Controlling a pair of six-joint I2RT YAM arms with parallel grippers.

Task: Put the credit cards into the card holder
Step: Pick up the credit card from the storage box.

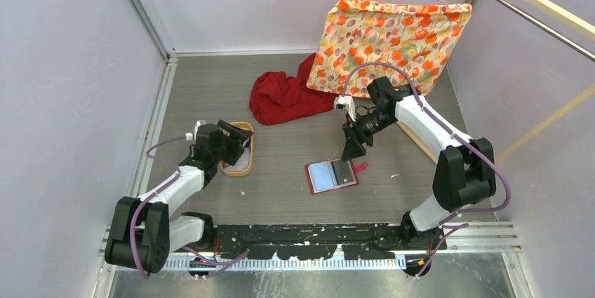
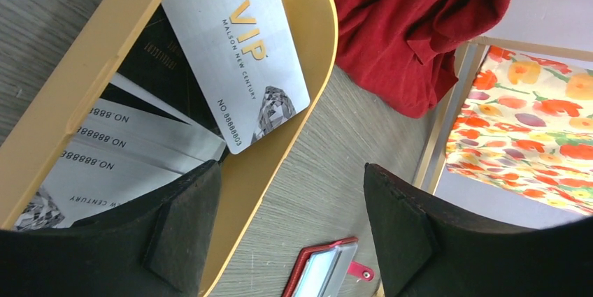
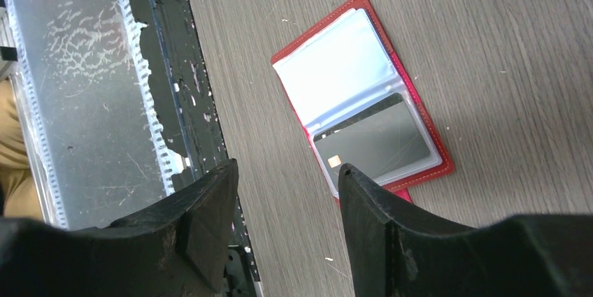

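Note:
The red card holder (image 1: 331,175) lies open on the table, a pale clear pocket on its left and a dark card (image 3: 377,143) tucked in the right pocket. My right gripper (image 1: 351,152) hovers open just above its far right edge, empty; in the right wrist view the card holder (image 3: 363,94) sits beyond the gripper (image 3: 287,185). The credit cards lie in the tan tray (image 1: 238,168): a silver VIP card (image 2: 238,52) on top, whitish cards (image 2: 119,150) and a dark card (image 2: 168,66) below. My left gripper (image 1: 235,140) is open over the tray's right rim (image 2: 290,220), holding nothing.
A crumpled red cloth (image 1: 284,98) lies at the back centre. A floral cloth (image 1: 393,38) hangs from a pink hanger behind the right arm. A wooden frame (image 1: 540,126) runs along the right side. Grey walls close in the table.

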